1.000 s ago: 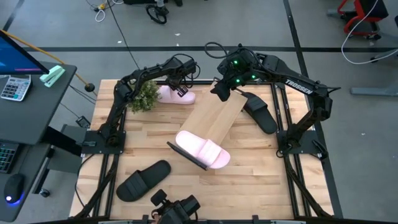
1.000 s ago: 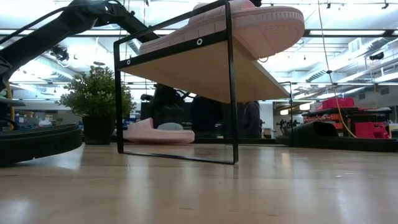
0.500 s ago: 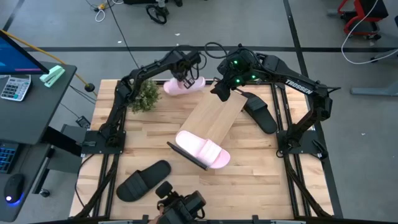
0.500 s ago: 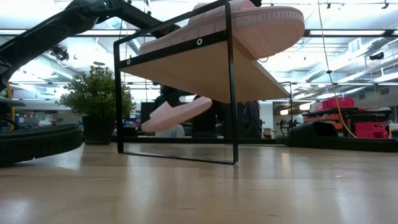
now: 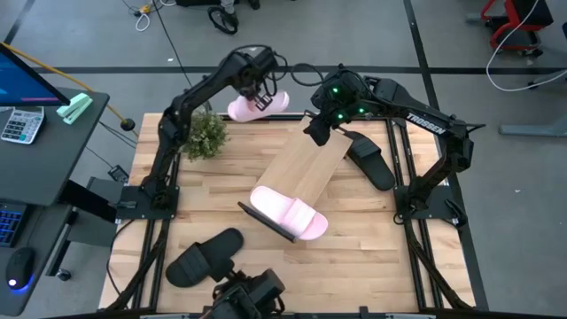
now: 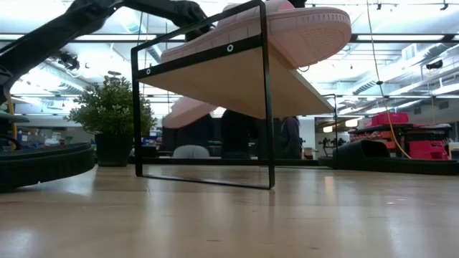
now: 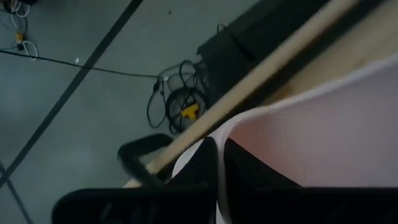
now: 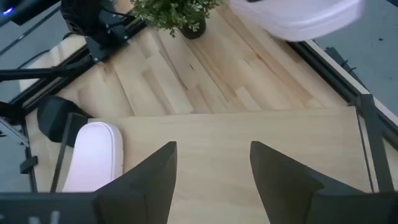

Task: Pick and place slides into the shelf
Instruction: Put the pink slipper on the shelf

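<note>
My left gripper is shut on a pale pink slide and holds it in the air over the table's far edge; the low view shows the slide well above the tabletop. The shelf stands slantwise mid-table, and the second pink slide lies on its near end. My right gripper hovers open over the shelf's far end. One black slide lies sole-down near the table's near-left corner. The other lies right of the shelf. My left gripper pinches a thin pale wall of the pink slide's strap, with one dark finger on each side of it. The fingers come from above, pointing down. The slide hangs below them, tilted and lifted clear of the table.
A small potted plant stands at the far left of the table, close under the left arm. The shelf's black end frame rises close to the low camera. Bare wood lies between the shelf and the near-left black slide.
My left gripper has risen and moved toward the table's far edge, taking the pink slide with it. The slide lay flat on the table beside the plant. It is now lifted clear and tipped, over the far edge.
</note>
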Controlling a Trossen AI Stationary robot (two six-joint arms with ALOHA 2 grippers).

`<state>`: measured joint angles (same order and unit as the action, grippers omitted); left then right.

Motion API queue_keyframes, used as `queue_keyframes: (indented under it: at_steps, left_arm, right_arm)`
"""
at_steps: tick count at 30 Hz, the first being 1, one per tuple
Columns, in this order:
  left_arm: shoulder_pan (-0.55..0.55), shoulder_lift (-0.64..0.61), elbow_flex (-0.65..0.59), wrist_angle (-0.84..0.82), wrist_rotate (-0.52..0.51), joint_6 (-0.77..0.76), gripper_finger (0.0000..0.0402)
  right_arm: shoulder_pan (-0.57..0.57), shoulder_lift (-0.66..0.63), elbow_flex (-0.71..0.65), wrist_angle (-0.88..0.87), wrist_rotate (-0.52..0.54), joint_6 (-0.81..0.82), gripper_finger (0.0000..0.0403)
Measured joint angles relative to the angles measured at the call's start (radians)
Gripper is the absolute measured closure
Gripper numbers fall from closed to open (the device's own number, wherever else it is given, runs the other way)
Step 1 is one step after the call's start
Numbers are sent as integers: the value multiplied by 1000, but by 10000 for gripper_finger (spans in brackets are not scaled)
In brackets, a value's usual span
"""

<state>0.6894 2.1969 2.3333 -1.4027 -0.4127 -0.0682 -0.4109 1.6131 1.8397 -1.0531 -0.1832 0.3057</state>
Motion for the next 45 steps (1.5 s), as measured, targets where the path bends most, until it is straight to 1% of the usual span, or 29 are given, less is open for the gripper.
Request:
queue_keyframes:
  at_steps: [2,8,18,23,27,31,35,42,45]
  left_arm:
    - [-8,-13,0,-29,-1,-2,390]
    - [-47,-56,0,-39,8,-30,389]
    - [-158,-103,0,-47,9,-67,390]
    - [-218,-118,0,-76,9,-133,386]
    - [-286,-119,0,-85,9,-160,390]
    - [-356,-119,0,-90,4,-193,388]
    - [-418,-119,0,-108,-25,-234,386]
    - [-493,-119,0,-154,-31,-317,390]
    - [-522,-119,0,-169,-31,-361,380]
  right_arm:
    - [0,0,0,0,0,-1,193]
    - [0,-12,0,-8,-1,-20,193]
    - [-15,-133,0,-18,1,-12,194]
    - [-14,-181,0,-77,73,-15,199]
    - [-15,-208,0,-100,99,-14,200]
    - [-15,-216,0,-126,95,-19,203]
    - [-15,-216,0,-131,95,-27,208]
    - [-15,-216,0,-130,91,-38,212]
    - [-15,-216,0,-131,77,-39,213]
